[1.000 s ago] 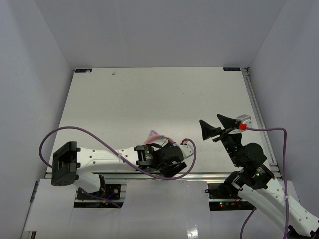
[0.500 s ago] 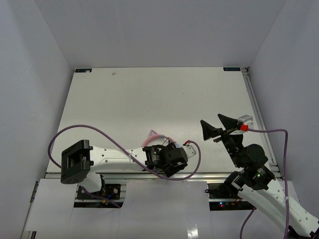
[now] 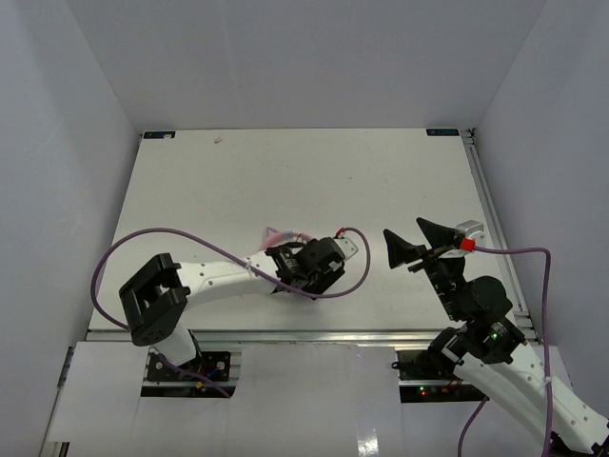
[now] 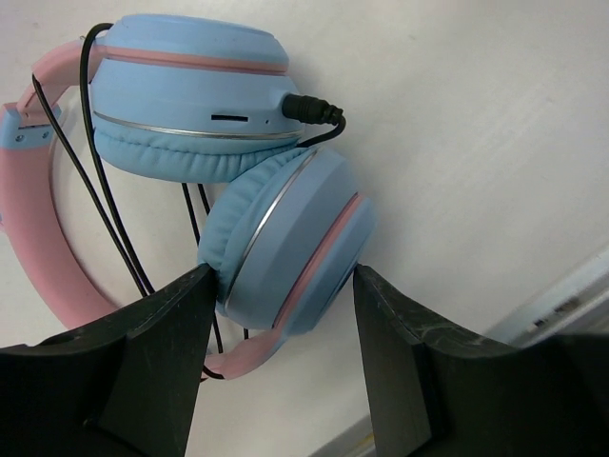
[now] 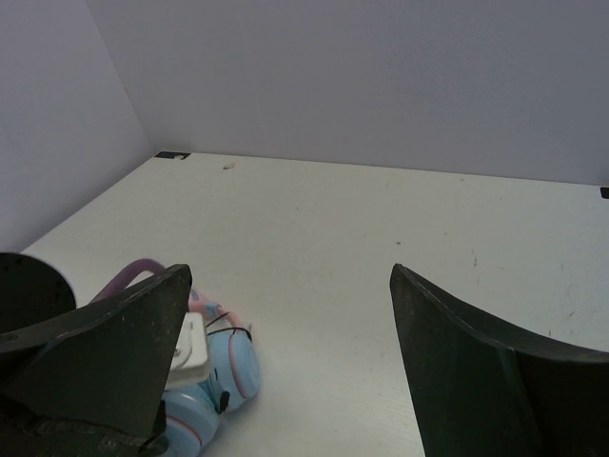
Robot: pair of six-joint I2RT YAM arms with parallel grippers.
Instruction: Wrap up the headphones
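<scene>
Though the headphones [image 4: 181, 95] lay by the near edge a second ago, they now sit further in, left of centre on the table [image 3: 285, 171], thin black cord [image 4: 114, 219] looping loose (no tidy wrap yet, I judge). Left gripper [image 4: 283, 276] has moved them there; its fingers narrow onto the lower ear cup [image 4: 285, 228], pressing both sides. That gives a hold to wind from. Right gripper [image 5: 290, 276] spread wide, well apart. White tabletop, plain pale walls [image 3: 304, 57].
</scene>
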